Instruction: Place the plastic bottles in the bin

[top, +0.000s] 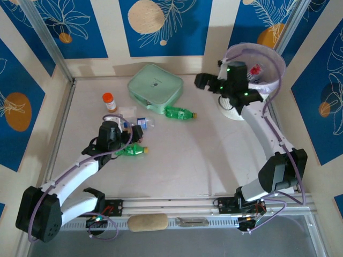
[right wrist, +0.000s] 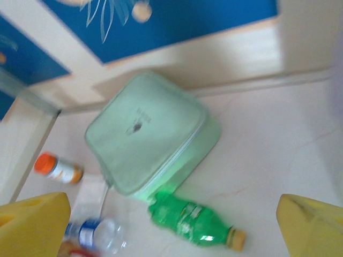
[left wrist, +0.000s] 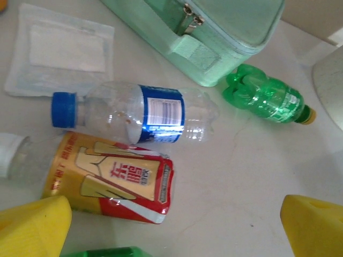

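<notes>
My left gripper (left wrist: 174, 235) hangs low over the table, on the near side of the mint-green zip pouch (left wrist: 214, 32) and somewhat to its left. Its two yellow fingers (left wrist: 32, 227) are spread wide and grip nothing. Between them, at the lower edge of the left wrist view, shows a part of a green plastic bottle (top: 132, 151) lying on the table; I cannot tell if a finger touches it.

Closer to the pouch lies a crushed bottle with gold and red label (left wrist: 107, 179). Right against it lies a clear plastic bottle with blue cap and blue label (left wrist: 134, 112). A flat clear square packet (left wrist: 61, 51) lies near the pouch's left corner. A second green plastic bottle (left wrist: 268, 99), with a yellowish cap, lies on its side just beside the pouch's near edge. A small orange-capped pill bottle (top: 109, 101) is left of the pouch.

My right gripper (right wrist: 171, 230) is raised to the right of the pouch, its fingers spread wide and empty. The white cylindrical bin with pale pink-lilac bag (top: 266, 53) stands further right of the pouch, partly behind my right arm.
</notes>
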Motion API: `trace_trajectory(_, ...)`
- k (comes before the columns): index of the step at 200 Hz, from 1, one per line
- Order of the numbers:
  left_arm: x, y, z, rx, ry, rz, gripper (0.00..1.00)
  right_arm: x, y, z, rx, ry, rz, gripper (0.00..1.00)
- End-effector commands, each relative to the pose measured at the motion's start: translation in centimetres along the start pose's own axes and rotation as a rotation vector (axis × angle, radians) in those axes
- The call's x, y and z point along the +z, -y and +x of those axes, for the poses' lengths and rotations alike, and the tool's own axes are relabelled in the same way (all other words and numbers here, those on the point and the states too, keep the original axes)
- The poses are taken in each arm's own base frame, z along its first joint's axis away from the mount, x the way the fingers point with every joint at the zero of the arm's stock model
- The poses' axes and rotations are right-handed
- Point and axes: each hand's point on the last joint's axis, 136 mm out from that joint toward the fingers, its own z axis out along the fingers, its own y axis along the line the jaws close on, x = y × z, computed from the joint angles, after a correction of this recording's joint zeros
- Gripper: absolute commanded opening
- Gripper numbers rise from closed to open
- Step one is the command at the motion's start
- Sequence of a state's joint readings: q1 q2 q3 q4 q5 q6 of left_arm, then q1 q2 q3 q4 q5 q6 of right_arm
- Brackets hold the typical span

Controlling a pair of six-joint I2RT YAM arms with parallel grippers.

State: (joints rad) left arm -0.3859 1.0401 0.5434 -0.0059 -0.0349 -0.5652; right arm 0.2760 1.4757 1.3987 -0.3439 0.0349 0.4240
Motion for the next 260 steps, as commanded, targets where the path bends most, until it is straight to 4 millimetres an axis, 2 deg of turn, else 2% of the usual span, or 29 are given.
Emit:
trace_trajectory(1, -1.0, -2.2, -0.6, 0.047, 0.019, -0.121, 1.0, -0.6, -3.0, 1.4, -0.031, 0.019, -0.038, 0.99)
trace_trajectory(28, -1.0, -3.6, 0.0, 0.056, 0.009, -0.166, 1.0, 0.4, -4.3, 5.0, -0.058, -0.047, -0.021, 0.99)
trace_trajectory(52, -0.4, -4.1, 0.6, 0.061, -0.025, -0.169, 1.0, 0.8, -4.8, 6.5, -0.052, -0.066, -0.023, 0.99)
trace_trajectory(138, 0.8, -4.5, 3.8, 0.069, -0.186, -0.133, 1.0, 0.9, -5.4, 6.5, -0.013, -0.044, -0.058, 0.99)
trace_trajectory(183, 0.3, -5.4, 5.0, 0.094, -0.264, -0.183, 1.0, 1.0, -5.1, 6.8, -0.01, -0.052, -0.049, 0.99)
trace_trajectory(260, -0.3, -3.5, 8.2, 0.053, -0.384, -0.097, 1.0, 1.1, -5.0, 7.0, 0.009, -0.05, -0.051, 0.99)
